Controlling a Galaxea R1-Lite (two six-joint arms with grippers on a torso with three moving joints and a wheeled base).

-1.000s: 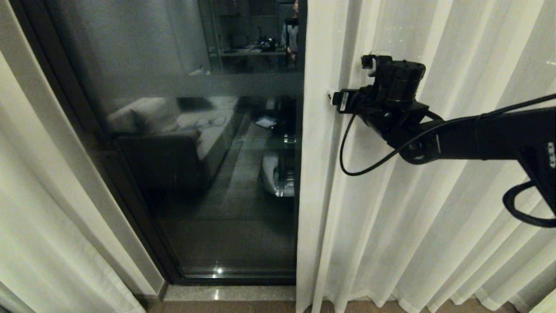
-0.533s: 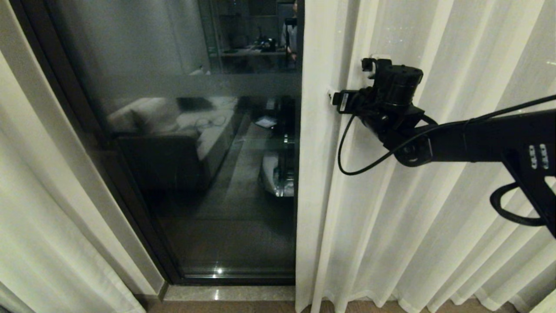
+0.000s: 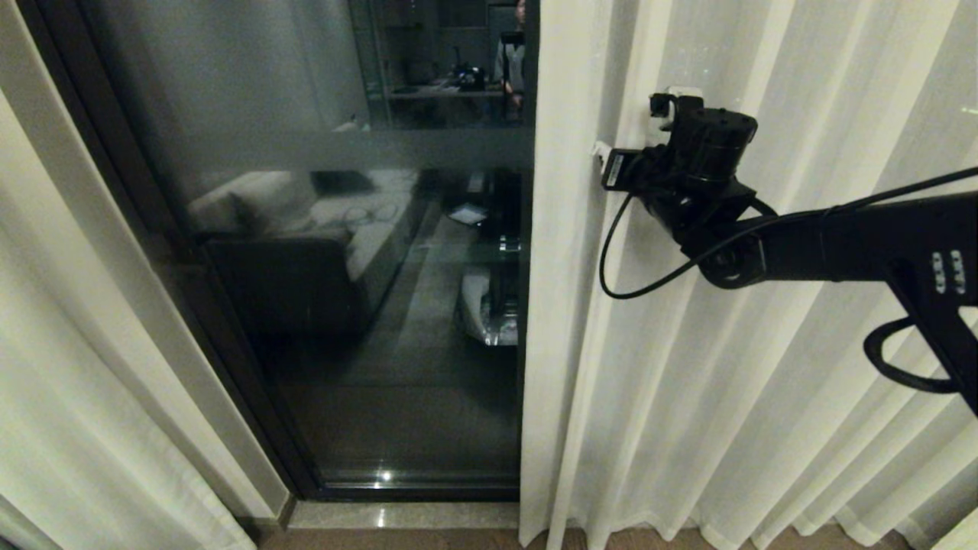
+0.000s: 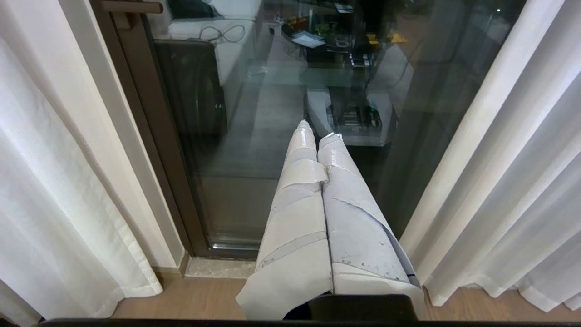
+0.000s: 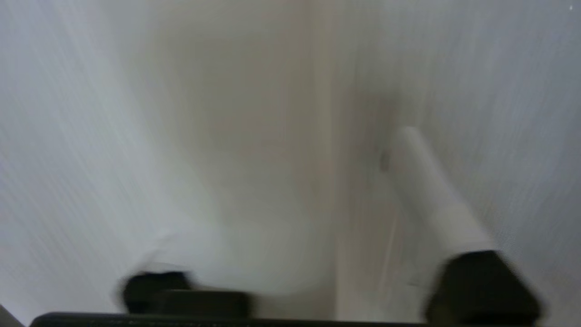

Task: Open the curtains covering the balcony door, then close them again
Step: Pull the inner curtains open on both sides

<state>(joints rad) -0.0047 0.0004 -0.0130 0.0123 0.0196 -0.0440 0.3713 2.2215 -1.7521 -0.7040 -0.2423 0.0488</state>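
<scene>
no legible text, wrist label perhaps

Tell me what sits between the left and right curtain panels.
In the head view, only the balcony door: its dark frame and reflective glass stand uncovered between the left curtain panel and the right curtain panel.

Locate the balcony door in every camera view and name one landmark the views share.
Head view: the balcony door fills the left-centre, dark glass between the curtains.
Left wrist view: it spans the upper middle, behind the left gripper.
Right wrist view: not in it; only curtain fabric shows.
Shared landmark: the door's dark frame beside the left-hand curtain panel.
</scene>
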